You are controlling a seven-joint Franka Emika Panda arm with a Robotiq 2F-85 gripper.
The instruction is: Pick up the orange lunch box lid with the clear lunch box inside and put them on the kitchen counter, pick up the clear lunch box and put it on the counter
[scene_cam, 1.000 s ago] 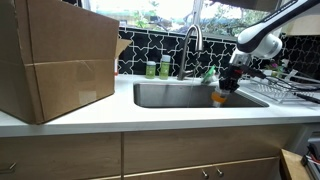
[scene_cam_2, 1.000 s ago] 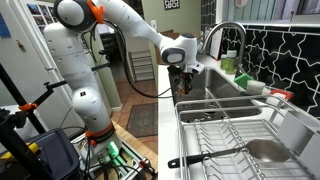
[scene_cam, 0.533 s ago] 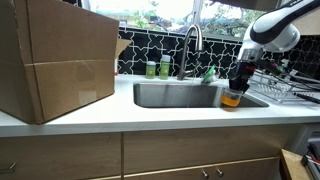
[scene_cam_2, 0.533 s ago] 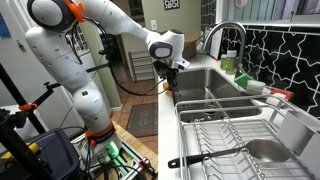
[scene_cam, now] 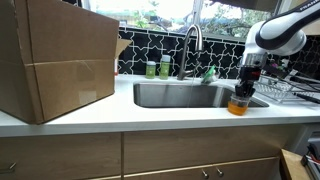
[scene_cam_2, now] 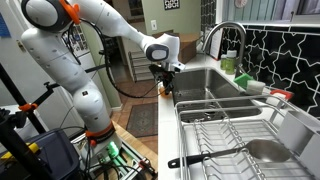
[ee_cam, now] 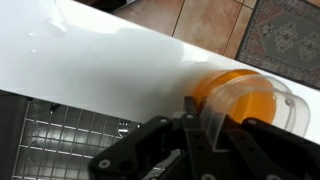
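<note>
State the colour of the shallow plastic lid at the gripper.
The shallow plastic lid is bright orange, clearest in wrist view.

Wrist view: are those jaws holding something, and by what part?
Yes: the gripper holds the clear lunch box, orange lunch box lid beneath, jaws pinching the clear box's rim.

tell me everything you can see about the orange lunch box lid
The orange lunch box lid is a small, shallow, roundish dish of bright orange plastic. The clear lunch box sits inside it, and the gripper pinches the clear box's rim. It is at the front strip of the kitchen counter beside the sink; whether it rests there is unclear.
</note>
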